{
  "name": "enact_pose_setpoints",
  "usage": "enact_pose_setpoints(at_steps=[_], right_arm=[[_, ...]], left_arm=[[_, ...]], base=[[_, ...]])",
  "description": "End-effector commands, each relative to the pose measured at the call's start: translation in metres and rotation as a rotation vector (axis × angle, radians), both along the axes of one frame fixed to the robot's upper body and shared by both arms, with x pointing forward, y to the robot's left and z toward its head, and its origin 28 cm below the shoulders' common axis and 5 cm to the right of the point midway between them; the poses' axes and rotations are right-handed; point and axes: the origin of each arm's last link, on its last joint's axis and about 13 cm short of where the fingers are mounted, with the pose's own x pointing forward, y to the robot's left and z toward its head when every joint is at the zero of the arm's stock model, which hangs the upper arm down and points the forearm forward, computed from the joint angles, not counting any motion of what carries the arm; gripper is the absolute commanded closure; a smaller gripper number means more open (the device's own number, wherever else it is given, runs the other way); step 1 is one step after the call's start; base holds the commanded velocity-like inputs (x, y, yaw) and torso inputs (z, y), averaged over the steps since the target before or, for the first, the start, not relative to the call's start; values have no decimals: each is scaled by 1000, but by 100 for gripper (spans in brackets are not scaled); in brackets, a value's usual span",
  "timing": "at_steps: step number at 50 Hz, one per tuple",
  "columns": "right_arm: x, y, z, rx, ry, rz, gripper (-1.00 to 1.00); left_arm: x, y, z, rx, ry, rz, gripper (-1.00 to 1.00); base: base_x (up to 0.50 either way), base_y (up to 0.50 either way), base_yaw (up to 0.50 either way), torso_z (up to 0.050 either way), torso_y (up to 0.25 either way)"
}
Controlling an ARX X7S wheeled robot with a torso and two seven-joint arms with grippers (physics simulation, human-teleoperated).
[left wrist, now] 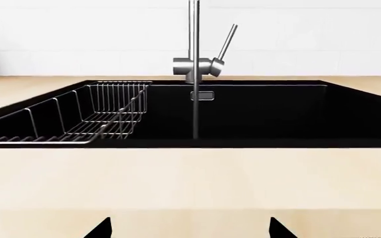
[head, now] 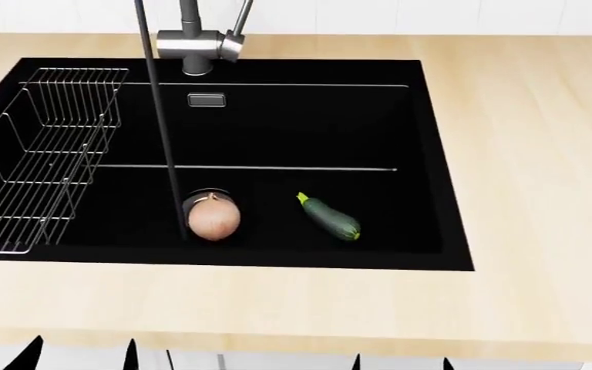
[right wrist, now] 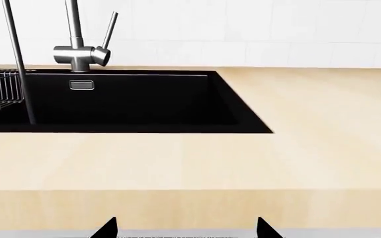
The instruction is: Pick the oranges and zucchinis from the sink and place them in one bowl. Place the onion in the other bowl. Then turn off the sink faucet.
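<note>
The black sink (head: 430, 154) is set in a pale wooden counter. On its floor lie the tan onion (head: 213, 219), on the drain, and the dark green zucchini (head: 329, 216) to its right. No orange and no bowl is in view. The steel faucet (head: 201, 46) stands at the back rim with its rod lever tilted up; it also shows in the left wrist view (left wrist: 197, 66) and the right wrist view (right wrist: 79, 54). A thin dark line runs from the top of the head view down beside the onion. My left gripper (left wrist: 190, 229) and right gripper (right wrist: 186, 229) are open and empty, in front of the counter's near edge.
A wire dish rack (head: 39, 154) hangs in the sink's left part and also shows in the left wrist view (left wrist: 91, 114). A wide strip of counter (head: 543, 154) runs to the right of the sink. A white tiled wall stands behind the faucet.
</note>
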Motion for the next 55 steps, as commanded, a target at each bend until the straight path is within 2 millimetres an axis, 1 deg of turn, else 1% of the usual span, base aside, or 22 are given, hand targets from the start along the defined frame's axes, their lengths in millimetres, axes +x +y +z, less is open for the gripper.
enact_pose_setpoints(at_steps=[1,4,5,8,11,12,13,15,16,17,20,23,24,26,28,29,31,33,37,41,46,55], right_arm=[[3,-4,5,59,13,7,-100],[19,-6,50,15,-65,28,-100],[20,-6,56,24,-84,30,-100],[29,-12,99,-3,-149,11,-100],[36,-17,133,-60,-177,15,-100],[41,-19,152,-44,-198,25,-100],[46,-21,166,-56,-196,32,-100],[56,-26,191,-60,-212,41,-100],[59,-28,200,-35,-227,50,-100],[66,-32,217,-53,-216,57,-100],[82,-37,239,-80,-202,65,-100],[109,-44,257,-48,-161,96,-100],[118,-45,262,-56,-143,107,-100],[139,-52,264,-44,-105,95,-100],[150,-54,270,14,-140,88,-100],[155,-55,272,-76,-124,60,-100],[169,-58,274,14,-81,106,-100],[182,-64,275,-7,-31,68,-100],[195,-73,272,33,-22,69,-100],[193,-74,262,2,18,93,-100],[191,-77,261,16,19,94,-100],[185,-78,259,13,28,101,-100]], left_arm=[[1,-3,5,11,-15,-7,-100],[-2,8,30,-35,-42,-35,-100],[-3,9,34,-48,-45,-40,-100],[-3,15,69,-40,-95,-62,-100],[6,19,102,-19,-112,-64,-100],[9,23,117,-6,-136,-47,-100],[16,21,131,29,-141,-67,-100],[27,28,165,-5,-171,-50,-100],[32,30,174,-9,-160,-51,-100],[41,32,193,44,-189,-47,-100],[60,37,210,49,-138,-77,-100],[94,47,234,-62,-85,-49,-100],[104,49,238,96,-95,2,-100],[124,47,250,49,-57,-31,-100],[142,47,257,18,-13,-28,-100],[153,51,263,66,-31,6,-100],[164,52,278,45,-36,13,-100],[172,52,286,54,-30,24,-100],[190,57,287,51,12,59,-100],[194,57,280,53,36,66,-100],[193,57,287,64,26,60,-100],[189,55,267,100,66,50,-100]], base=[[0,0,0,0,0],[0,0,0,0,0],[0,0,0,0,0],[0,0,0,0,0],[0,0,0,0,0],[0,0,0,0,0],[0,0,0,0,0],[0,0,0,0,0],[0,0,0,0,0],[0,0,0,0,0],[0,0,0,0,0],[0,0,0,0,0],[0,0,0,0,0],[0,0,0,0,0],[0,0,0,0,0],[0,0,0,0,0],[0,0,0,0,0],[0,0,0,0,0],[0,0,0,0,0],[0,0,0,0,0],[177,11,0,0,0],[296,23,0,0,0]])
